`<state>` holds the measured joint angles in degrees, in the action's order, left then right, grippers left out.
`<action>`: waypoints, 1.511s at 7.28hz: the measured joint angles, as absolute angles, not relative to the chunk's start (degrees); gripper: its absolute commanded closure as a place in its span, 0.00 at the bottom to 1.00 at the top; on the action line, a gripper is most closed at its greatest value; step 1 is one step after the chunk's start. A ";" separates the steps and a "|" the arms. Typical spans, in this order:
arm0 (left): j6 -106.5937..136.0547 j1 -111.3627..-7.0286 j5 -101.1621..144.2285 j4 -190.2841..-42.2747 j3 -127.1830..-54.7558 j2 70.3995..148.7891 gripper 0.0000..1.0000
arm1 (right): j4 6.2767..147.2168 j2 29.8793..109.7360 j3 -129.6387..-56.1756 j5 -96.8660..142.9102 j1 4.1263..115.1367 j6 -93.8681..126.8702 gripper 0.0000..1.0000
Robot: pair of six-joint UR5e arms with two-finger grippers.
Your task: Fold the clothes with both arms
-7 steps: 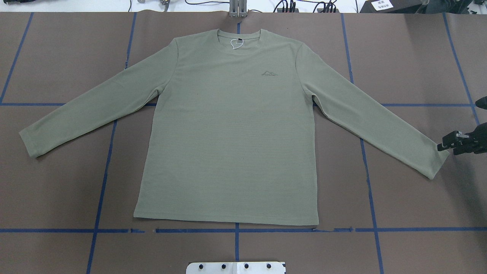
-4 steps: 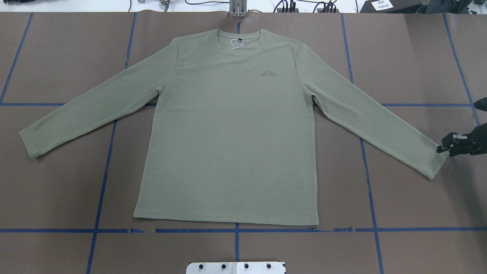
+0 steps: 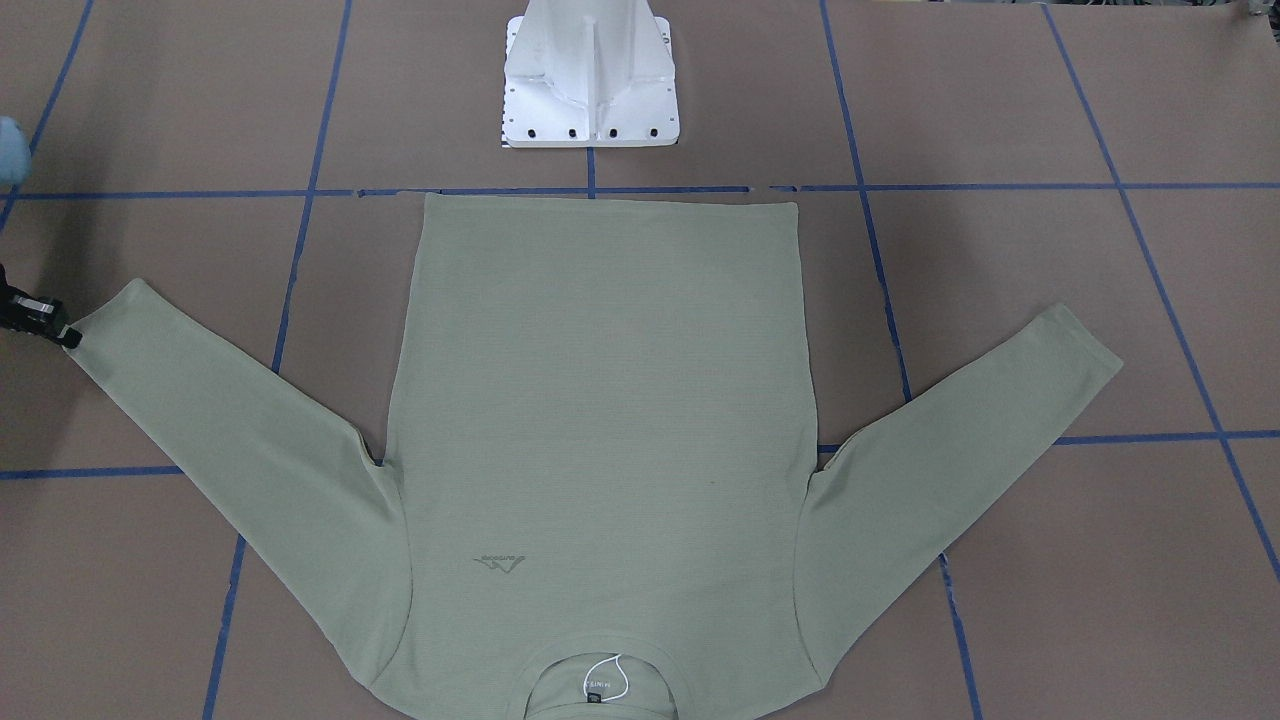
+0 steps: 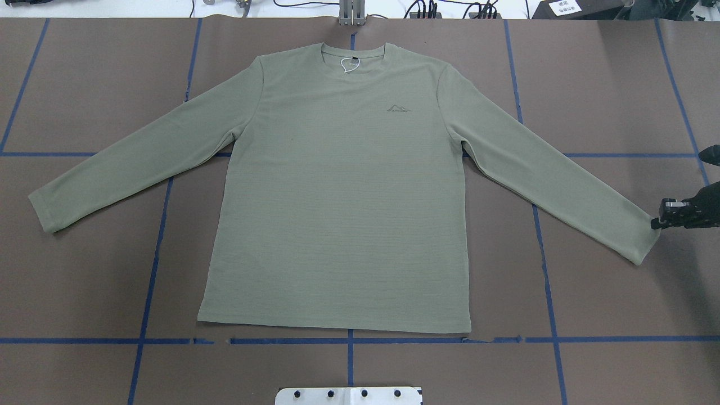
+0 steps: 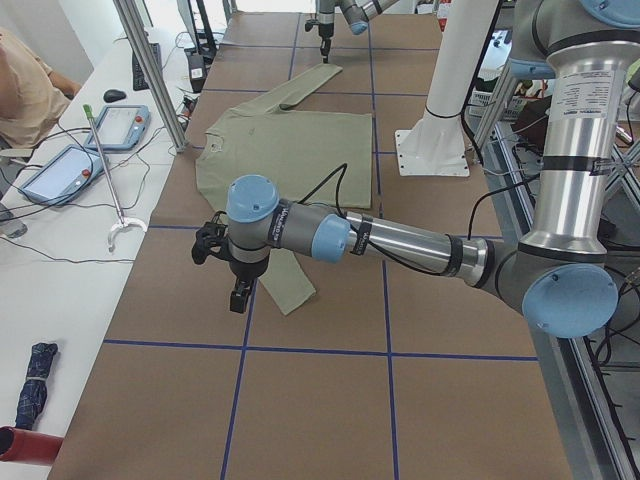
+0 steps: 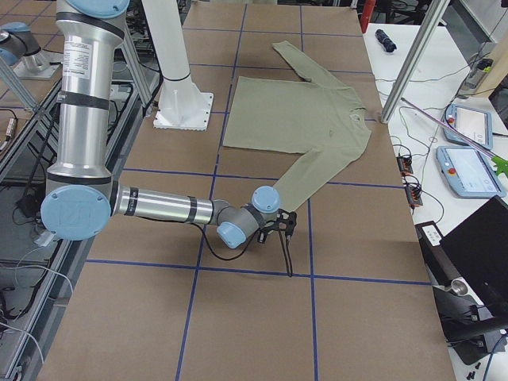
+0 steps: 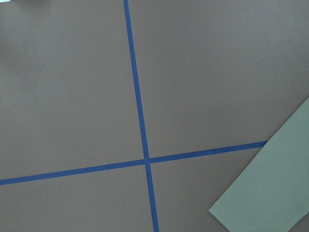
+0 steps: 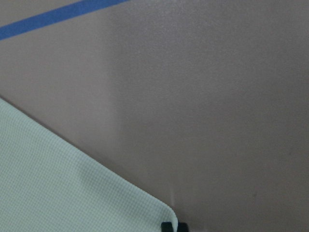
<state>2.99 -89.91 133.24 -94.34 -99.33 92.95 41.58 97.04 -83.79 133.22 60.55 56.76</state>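
The pale green long-sleeved shirt (image 4: 337,197) lies flat and front up, both sleeves spread wide (image 3: 600,400). My right gripper (image 4: 655,223) is down at the corner of the right sleeve cuff (image 4: 641,236). In the right wrist view its two black tips (image 8: 173,226) sit close together, shut, right at the cuff corner (image 8: 72,183). Only the exterior left view shows my left gripper (image 5: 238,298). It hangs above the table beside the left cuff (image 5: 290,295), and I cannot tell its state. The left wrist view shows that cuff (image 7: 265,193) and no fingers.
The white pedestal base (image 3: 590,90) stands near the shirt's hem. Blue tape lines (image 4: 349,340) grid the brown table. A side table holds teach pendants (image 5: 60,170) and cables, with a person (image 5: 20,90) seated there. A metal post (image 5: 150,70) stands at the table edge.
My right gripper has closed at the right cuff corner, from more than half open to nearly shut. The shirt has not moved.
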 measured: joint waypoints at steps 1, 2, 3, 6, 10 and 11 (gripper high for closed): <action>2.99 -89.91 133.26 -94.32 -99.40 92.98 0.00 | 41.58 97.16 -84.56 133.33 60.59 56.76 1.00; 2.99 -89.91 133.38 -94.29 -99.48 92.98 0.00 | 41.74 97.21 -86.28 133.51 60.57 57.57 1.00; 3.00 -89.92 133.96 -94.23 -99.67 92.97 0.00 | 42.09 96.90 -89.23 133.65 59.90 60.67 1.00; 3.13 -89.99 135.73 -94.14 -100.47 92.98 0.00 | 45.65 84.64 -93.83 133.26 54.86 81.04 1.00; 3.41 -90.00 135.94 -94.13 -101.29 93.05 0.00 | 73.94 44.05 -85.94 123.14 46.39 98.86 1.00; 3.42 -90.00 136.28 -94.11 -101.49 92.99 0.00 | 73.86 33.82 -77.33 119.94 43.41 101.13 1.00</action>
<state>3.42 -90.00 136.28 -94.11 -101.49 92.99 73.86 33.82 -77.33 119.94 43.41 101.13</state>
